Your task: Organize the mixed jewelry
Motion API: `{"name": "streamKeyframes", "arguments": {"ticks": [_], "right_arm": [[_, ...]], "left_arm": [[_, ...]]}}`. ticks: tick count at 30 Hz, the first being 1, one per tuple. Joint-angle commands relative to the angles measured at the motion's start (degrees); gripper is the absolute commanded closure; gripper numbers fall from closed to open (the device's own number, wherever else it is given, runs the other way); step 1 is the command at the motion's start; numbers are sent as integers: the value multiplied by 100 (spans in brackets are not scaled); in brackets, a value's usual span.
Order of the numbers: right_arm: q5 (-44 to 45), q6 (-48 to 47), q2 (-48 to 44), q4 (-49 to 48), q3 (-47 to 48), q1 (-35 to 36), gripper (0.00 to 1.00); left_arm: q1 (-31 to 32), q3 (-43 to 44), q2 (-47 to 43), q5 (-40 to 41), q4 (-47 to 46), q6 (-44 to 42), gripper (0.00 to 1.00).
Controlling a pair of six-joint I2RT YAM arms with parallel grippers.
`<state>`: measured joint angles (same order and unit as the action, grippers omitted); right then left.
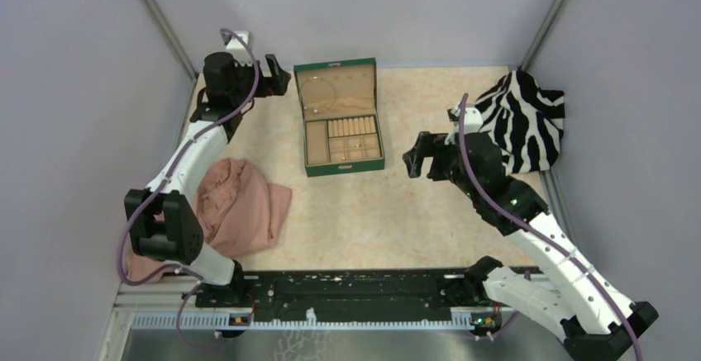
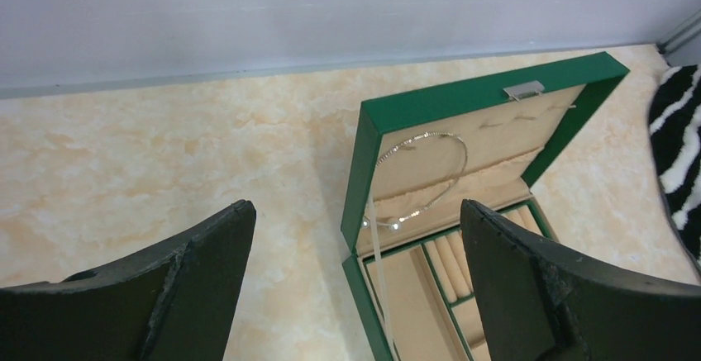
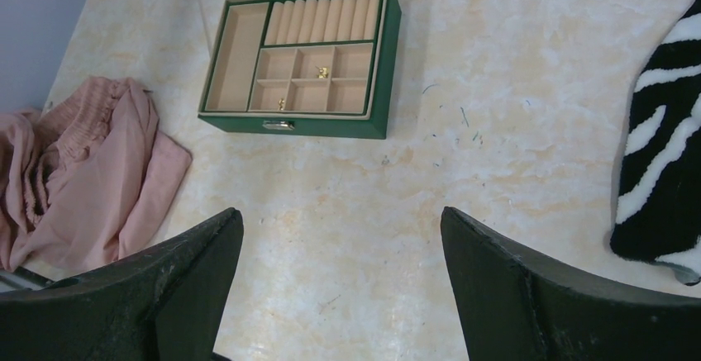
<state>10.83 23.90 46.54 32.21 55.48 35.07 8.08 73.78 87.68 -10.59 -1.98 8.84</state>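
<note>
The green box (image 1: 345, 168) stands open near the middle of the bench's (image 1: 372, 229) far edge. The silvery wire hoop (image 2: 401, 148) lies against the tan lining of its raised lid. Two tiny gold pieces (image 3: 322, 72) sit in separate small compartments of the tray. The left gripper (image 1: 277, 76) hovers by the far left corner just beside the lid, its fingers (image 2: 207, 270) spread and empty. The right gripper (image 1: 417, 161) hangs between the box and a zebra-striped cloth (image 1: 525, 121) at the right edge, its fingers (image 3: 512, 287) spread and empty. A pink cloth (image 1: 240, 204) lies at the left edge.
</note>
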Motion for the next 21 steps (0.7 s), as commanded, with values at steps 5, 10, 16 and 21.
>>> {"name": "streamKeyframes", "arguments": {"ticks": [5,10,16,21], "right_arm": [[-83,33,-49,-285,-51,0,12],[-189,-34,245,-264,205,-1,12],[-271,125,311,-416,193,-5,13],[-273,207,282,-293,212,-5,13]], "left_arm": [[415,1164,786,1005,662,-278,1],[449,2414,1721,1261,1060,121,1],[402,4228,3111,808,1942,514,1],[396,5518,3990,434,2896,654,1]]}}
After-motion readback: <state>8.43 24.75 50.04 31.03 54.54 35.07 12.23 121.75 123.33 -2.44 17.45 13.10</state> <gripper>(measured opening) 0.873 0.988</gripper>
